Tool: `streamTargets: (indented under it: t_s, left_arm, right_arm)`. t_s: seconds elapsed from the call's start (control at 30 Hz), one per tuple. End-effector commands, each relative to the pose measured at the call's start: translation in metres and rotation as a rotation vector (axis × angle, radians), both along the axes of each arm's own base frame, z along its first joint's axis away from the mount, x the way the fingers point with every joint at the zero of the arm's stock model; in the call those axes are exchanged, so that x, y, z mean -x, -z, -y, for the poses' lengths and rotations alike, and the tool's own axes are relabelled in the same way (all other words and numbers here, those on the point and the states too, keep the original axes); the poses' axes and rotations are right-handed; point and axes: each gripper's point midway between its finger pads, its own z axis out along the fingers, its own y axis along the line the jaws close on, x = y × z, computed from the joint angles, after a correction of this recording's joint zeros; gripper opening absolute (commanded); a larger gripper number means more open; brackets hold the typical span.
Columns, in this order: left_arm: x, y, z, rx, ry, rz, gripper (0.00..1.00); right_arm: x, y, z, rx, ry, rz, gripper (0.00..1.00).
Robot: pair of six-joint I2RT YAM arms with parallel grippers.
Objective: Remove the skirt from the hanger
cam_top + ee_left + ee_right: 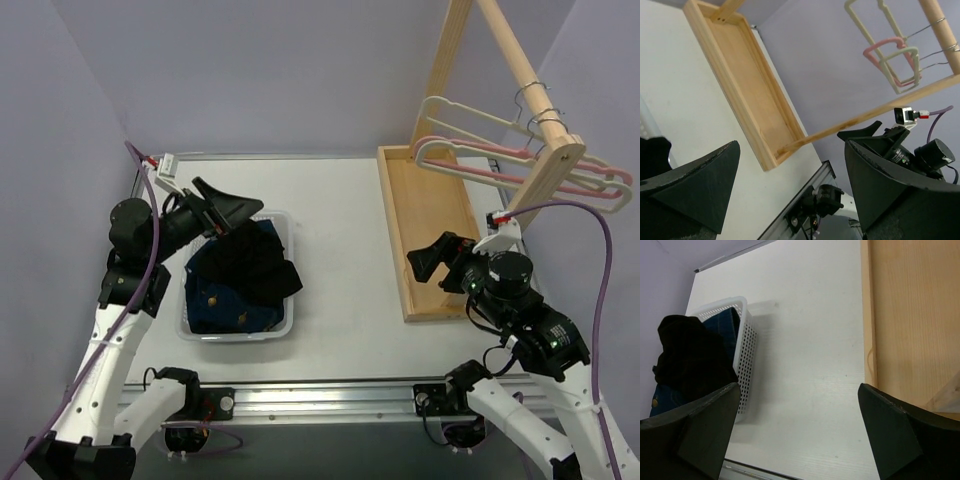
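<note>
The black skirt [262, 262] lies crumpled in the white basket [290, 325], on top of blue denim [222, 300]. In the right wrist view the skirt [690, 355] is a dark heap at the left. The cream hanger [455, 105] hangs bare on the wooden rod, and its outline [858, 28] also shows in the left wrist view. My left gripper [232, 205] hovers open above the basket's far end, with nothing between its fingers [790, 145]. My right gripper [428, 258] stands open and empty [799, 387] over the table, beside the wooden tray.
A pink hanger [480, 170] hangs on the rod [520, 70] next to the cream one. The long wooden tray [430, 200] forms the rack's base at the right. Lilac walls close in the table on three sides. A metal rail [330, 395] runs along the near edge.
</note>
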Motion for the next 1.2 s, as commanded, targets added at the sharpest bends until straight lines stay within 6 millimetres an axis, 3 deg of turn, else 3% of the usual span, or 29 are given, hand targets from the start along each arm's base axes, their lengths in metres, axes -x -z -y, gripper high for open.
streamTargets:
  t_s: [0.0,0.1,0.23,0.37,0.4,0.47,0.5,0.53,0.63,0.67,0.8,0.83,0.93,1.07,1.1,1.17]
  left_arm:
    - [0.011,0.032,-0.009,-0.075,-0.092,-0.121,0.94]
    - [0.026,0.037,-0.005,-0.004,-0.091,-0.123,0.94]
    - [0.053,0.045,0.012,0.049,-0.019,-0.177,0.94]
    - [0.091,0.056,0.031,0.089,0.093,-0.237,0.94]
    - [0.097,0.067,0.031,0.081,0.097,-0.271,0.94]
    - [0.112,0.066,0.025,0.119,0.095,-0.295,0.94]
    - [0.116,0.075,0.024,0.125,0.097,-0.32,0.94]
    - [0.127,0.069,0.018,0.154,0.094,-0.301,0.94]
    - [0.141,0.092,0.007,0.164,0.071,-0.358,0.94]
    - [0.152,0.088,0.0,0.208,0.078,-0.321,0.94]
    - [0.169,0.109,-0.015,0.285,0.054,-0.326,0.94]
    - [0.18,0.103,-0.021,0.334,0.069,-0.281,0.94]
    - [0.179,0.125,-0.011,0.237,0.096,-0.364,0.94]
    - [0.179,0.12,-0.004,0.271,0.148,-0.326,0.94]
    - [0.175,0.13,-0.002,0.278,0.145,-0.342,0.94]
    - [0.176,0.131,0.0,0.33,0.17,-0.342,0.94]
  right_arm:
    - [-0.004,0.021,0.0,-0.061,0.045,-0.019,1.0]
    - [0.008,0.034,-0.009,-0.093,-0.027,-0.019,1.0]
    - [0.026,0.031,-0.021,-0.118,-0.14,0.007,1.0]
    - [0.043,0.037,-0.024,-0.135,-0.203,0.011,1.0]
    - [0.046,0.038,-0.023,-0.142,-0.199,0.011,1.0]
    - [0.056,0.043,-0.019,-0.156,-0.198,0.022,1.0]
    - [0.058,0.045,-0.017,-0.161,-0.194,0.021,1.0]
    - [0.062,0.048,-0.015,-0.18,-0.18,0.011,1.0]
    - [0.078,0.057,-0.009,-0.223,-0.169,-0.004,1.0]
    - [0.089,0.059,-0.005,-0.249,-0.173,0.018,1.0]
    - [0.104,0.057,-0.001,-0.298,-0.171,0.022,1.0]
    - [0.106,0.052,-0.001,-0.301,-0.178,0.041,1.0]
    - [0.113,0.041,0.0,-0.292,-0.199,0.068,1.0]
    - [0.117,0.071,0.01,-0.226,-0.146,-0.025,1.0]
    - [0.117,0.075,0.011,-0.2,-0.151,-0.03,1.0]
    - [0.115,0.079,0.013,-0.179,-0.145,-0.03,1.0]
